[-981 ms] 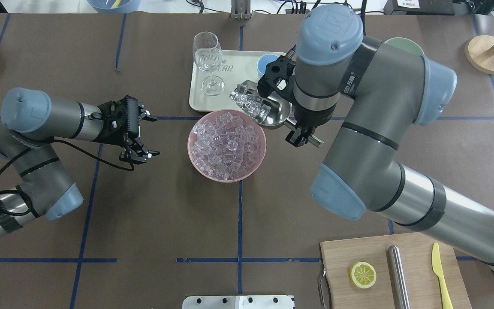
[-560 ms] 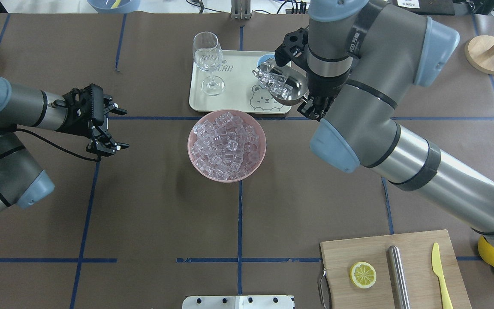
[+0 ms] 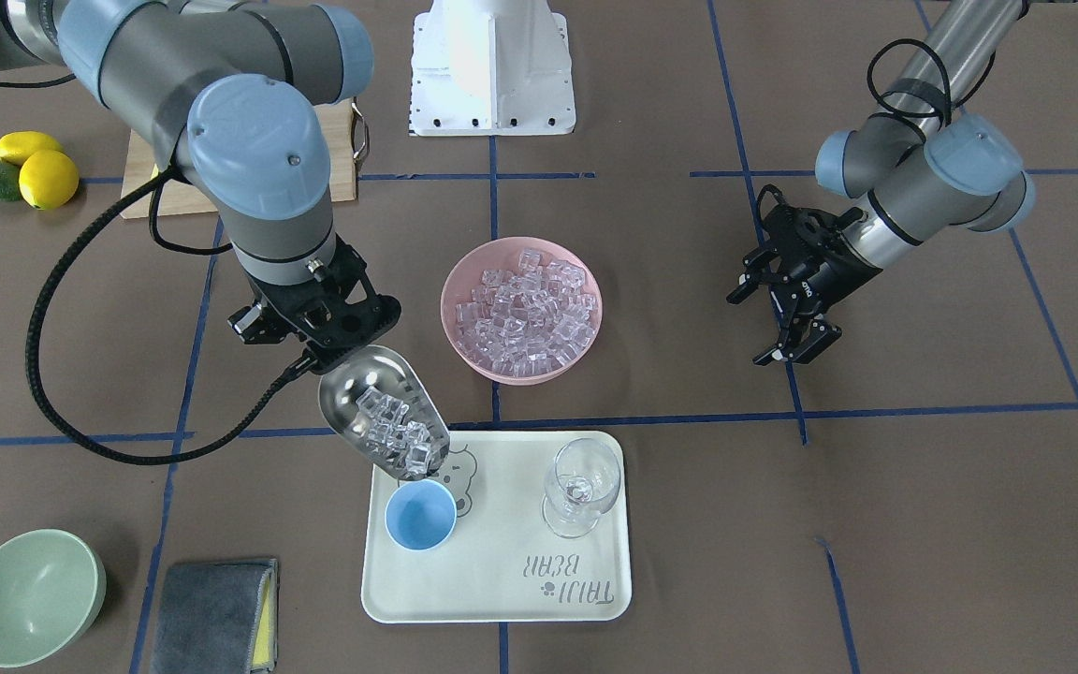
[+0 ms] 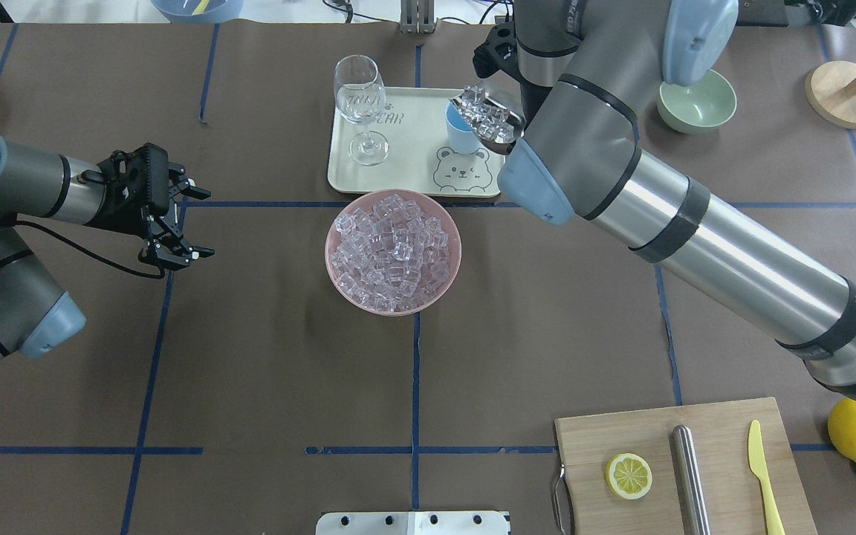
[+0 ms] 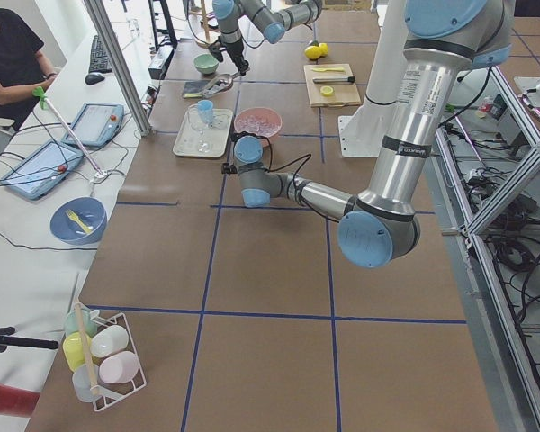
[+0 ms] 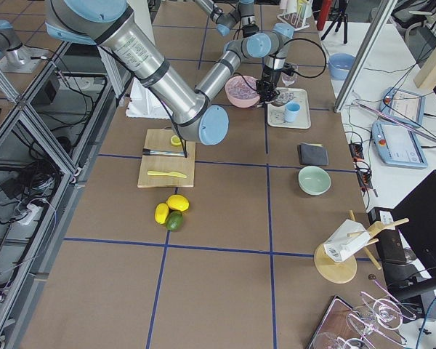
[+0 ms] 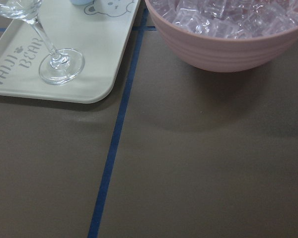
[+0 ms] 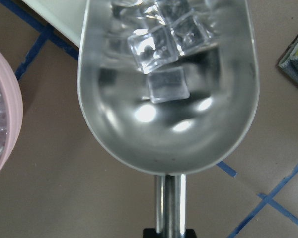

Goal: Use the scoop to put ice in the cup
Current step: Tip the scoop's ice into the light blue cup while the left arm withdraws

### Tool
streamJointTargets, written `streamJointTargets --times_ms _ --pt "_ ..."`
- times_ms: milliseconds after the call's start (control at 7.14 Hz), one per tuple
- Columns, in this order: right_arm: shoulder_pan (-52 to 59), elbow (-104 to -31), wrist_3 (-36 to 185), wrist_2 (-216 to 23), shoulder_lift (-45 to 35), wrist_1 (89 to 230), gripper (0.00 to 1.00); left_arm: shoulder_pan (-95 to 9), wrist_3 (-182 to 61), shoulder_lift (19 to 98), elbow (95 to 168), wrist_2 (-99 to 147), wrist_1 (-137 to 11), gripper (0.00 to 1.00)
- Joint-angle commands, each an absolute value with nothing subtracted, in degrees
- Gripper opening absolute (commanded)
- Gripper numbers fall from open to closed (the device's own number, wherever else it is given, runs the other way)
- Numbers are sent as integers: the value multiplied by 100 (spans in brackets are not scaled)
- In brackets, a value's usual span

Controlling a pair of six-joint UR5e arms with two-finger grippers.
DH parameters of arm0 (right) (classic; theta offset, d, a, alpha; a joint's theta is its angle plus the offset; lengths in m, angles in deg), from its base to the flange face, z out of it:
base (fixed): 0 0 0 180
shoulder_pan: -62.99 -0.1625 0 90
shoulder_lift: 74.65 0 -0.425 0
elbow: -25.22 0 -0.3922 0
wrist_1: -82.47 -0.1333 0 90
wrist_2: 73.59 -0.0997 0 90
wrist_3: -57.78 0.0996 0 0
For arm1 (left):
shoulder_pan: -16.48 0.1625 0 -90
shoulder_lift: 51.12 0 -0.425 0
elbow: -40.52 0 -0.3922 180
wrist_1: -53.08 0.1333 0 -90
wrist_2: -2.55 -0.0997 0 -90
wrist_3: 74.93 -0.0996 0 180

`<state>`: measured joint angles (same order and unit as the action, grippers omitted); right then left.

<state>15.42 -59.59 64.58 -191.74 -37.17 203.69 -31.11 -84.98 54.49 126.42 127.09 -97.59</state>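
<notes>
The steel scoop (image 3: 378, 404) hangs tilted, lip down, over the tray, loaded with ice (image 3: 395, 436) cubes. Its lip sits just above the rim of the light-blue cup (image 3: 420, 516), which looks empty. My right gripper (image 3: 335, 348) is shut on the scoop's handle (image 8: 170, 203). From overhead, the ice (image 4: 489, 119) in the scoop overlaps the cup (image 4: 460, 135), and my right arm hides the gripper. More ice fills the pink bowl (image 3: 448, 328). My left gripper (image 4: 184, 223) stands open and empty, far left of the bowl.
The cream tray (image 3: 502, 580) also carries a wine glass (image 3: 580, 487). A green bowl (image 3: 29, 599) and a grey cloth (image 3: 211, 613) lie beside the tray. The cutting board (image 4: 725, 483) holds a lemon slice, a steel tube and a yellow knife. Lemons (image 4: 855, 431) sit nearby.
My right arm carried the loaded scoop from beside the pink bowl across the tray to the cup. My left arm drew back to the left, still open.
</notes>
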Motion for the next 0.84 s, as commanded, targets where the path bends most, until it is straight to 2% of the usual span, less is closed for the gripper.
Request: streamJointTargets --times_ms 0,280,700 --pt "1509 -5418 6271 -19163 -4080 20666 0 -3107 -8504 5444 12639 12701 -9766 100" --pt "1500 -4689 5763 -18997 -4658 21120 0 -3090 -8495 5452 12639 12692 -9766 100" --pt "1474 -4537 5138 -18619 -4818 21684 0 -3089 -8469 5452 12630 12692 -9766 100"
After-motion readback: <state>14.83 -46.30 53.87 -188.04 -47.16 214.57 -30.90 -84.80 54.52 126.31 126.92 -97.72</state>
